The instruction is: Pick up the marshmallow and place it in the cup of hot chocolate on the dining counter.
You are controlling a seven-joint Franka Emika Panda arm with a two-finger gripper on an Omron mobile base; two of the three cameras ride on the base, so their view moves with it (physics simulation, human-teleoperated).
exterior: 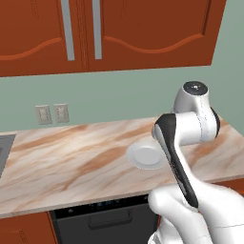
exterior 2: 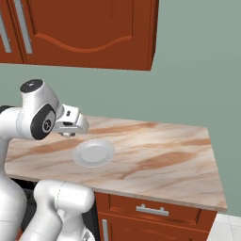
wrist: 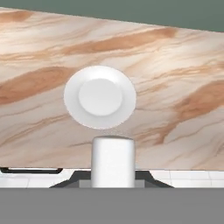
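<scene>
A white blocky marshmallow [wrist: 112, 159] stands upright at the bottom of the hand view, with my gripper [wrist: 112, 177] shut on it and the fingertips largely hidden behind it. In the right base view the gripper [exterior 2: 70, 124] hovers above the left part of a marble worktop [exterior 2: 160, 155], just behind and left of a round light grey plate [exterior 2: 93, 152]. The plate [wrist: 100, 97] is bare, and it shows too in the left base view [exterior: 146, 156] beside my arm. The yellow cup and the dining counter are out of view.
Red-brown wall cabinets [exterior: 119, 33] hang above the worktop [exterior: 71, 157]. Two wall outlets [exterior: 51, 114] sit on the green wall. A sink edge [exterior: 4, 147] shows at far left. A dark appliance [exterior: 100, 217] and a drawer [exterior 2: 150, 209] lie below the top.
</scene>
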